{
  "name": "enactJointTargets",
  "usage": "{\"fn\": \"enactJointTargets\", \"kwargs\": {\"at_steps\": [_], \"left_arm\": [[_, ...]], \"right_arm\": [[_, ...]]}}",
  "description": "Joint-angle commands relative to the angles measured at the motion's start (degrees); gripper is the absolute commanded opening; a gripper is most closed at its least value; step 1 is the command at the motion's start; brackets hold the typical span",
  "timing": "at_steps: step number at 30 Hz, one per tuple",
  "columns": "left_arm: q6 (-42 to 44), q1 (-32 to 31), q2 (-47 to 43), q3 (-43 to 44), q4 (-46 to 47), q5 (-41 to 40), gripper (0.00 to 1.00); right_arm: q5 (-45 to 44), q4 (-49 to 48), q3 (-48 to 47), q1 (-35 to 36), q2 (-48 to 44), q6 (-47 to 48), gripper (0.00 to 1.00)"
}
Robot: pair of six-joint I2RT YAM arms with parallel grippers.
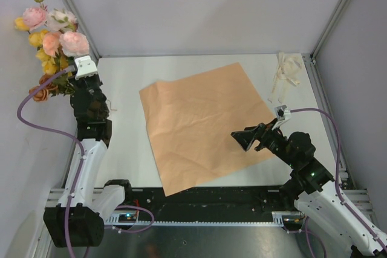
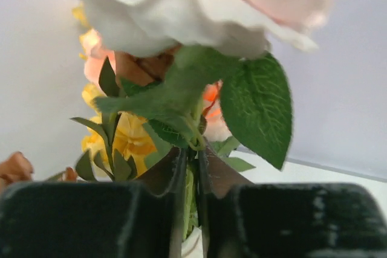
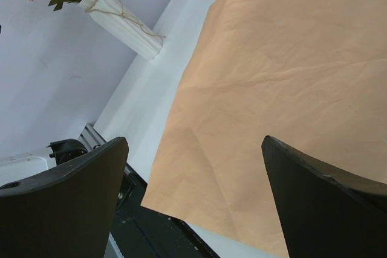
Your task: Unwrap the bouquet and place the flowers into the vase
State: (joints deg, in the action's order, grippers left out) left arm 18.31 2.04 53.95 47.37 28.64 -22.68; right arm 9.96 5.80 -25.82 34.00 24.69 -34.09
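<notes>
While the flowers (image 1: 54, 39) are standing in the vase (image 3: 124, 23) at the bench's (image 1: 121, 80) left edge, the left hand (image 2: 192, 209) is bracketing their stems (image 2: 190, 188), whether pinching I cannot tell; the right hand (image 1: 246, 139) is hovering spread wide. Because leaves (image 2: 257, 110) are crowding the fingers (image 2: 91, 222), withdrawing could topple the vase.

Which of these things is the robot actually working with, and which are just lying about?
Part of the job: flowers, vase holding their stems, left gripper closed on the stems.
Lying about: peach-orange paper sheet, cream ribbon, open right gripper above the paper.
</notes>
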Motion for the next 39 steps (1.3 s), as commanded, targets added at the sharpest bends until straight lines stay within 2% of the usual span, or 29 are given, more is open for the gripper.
{"fn": "enactJointTargets", "kwargs": {"at_steps": [1, 8, 10, 14, 18, 26, 32, 39], "left_arm": [[-2.9, 0.6, -1.7, -1.3, 1.3, -2.9, 0.23], [-6.4, 0.5, -8.2, -1.7, -4.4, -1.1, 0.72], [-6.5, 0.5, -10.3, -1.3, -6.8, -0.9, 0.81], [-6.7, 0.4, -15.2, -0.5, -11.1, 0.6, 0.92], [-7.6, 0.4, -19.2, 2.1, -16.3, 4.2, 0.95], [-11.2, 0.4, -21.2, 11.2, -26.7, 13.8, 0.94], [-15.2, 0.5, -16.3, 21.8, -33.7, 22.6, 0.93], [-16.8, 0.5, -9.0, 29.0, -35.2, 30.0, 0.91]], "right_arm": [[0.8, -0.3, 0.0, -0.2, -1.0, -0.5, 0.99], [1.3, -0.6, -0.1, -0.2, -2.0, -1.4, 0.99], [1.5, -0.7, -0.1, -0.2, -2.1, -1.7, 0.99], [1.7, -0.6, -0.1, -0.2, -2.0, -2.4, 0.99], [1.8, -0.8, -0.1, -0.2, -1.9, -3.0, 0.98], [2.0, -1.2, -0.1, -0.2, -1.6, -3.5, 0.98], [2.0, -1.8, -0.1, -0.1, -0.6, -3.6, 0.98], [2.0, -2.4, -0.1, -0.2, 0.7, -3.5, 0.98]]}}
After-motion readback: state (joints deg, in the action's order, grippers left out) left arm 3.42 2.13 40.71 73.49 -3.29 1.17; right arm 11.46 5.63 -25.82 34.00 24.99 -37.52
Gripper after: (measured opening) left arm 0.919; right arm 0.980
